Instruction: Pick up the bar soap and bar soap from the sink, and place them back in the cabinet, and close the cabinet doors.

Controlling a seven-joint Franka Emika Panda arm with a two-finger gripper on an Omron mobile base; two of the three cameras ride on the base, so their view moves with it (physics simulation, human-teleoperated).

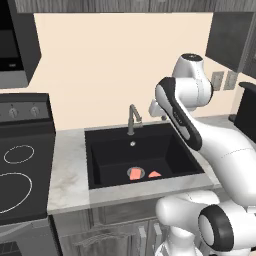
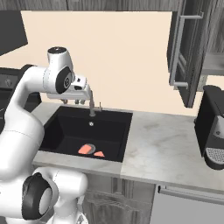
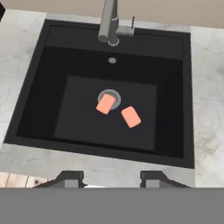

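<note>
My pincer (image 3: 112,178) hangs open and empty high above the sink (image 3: 35,109). Two soaps lie on its floor: one soap (image 3: 105,104) on the drain (image 3: 112,94), the other soap (image 3: 131,117) just right

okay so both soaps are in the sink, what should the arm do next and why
Probably lower the open gripper straight into the sink toward the bar soap on the drain. Both soaps, including the other bar soap, lie untouched on the basin floor, and the fingers hover well above the front rim, holding nothing.
</note>
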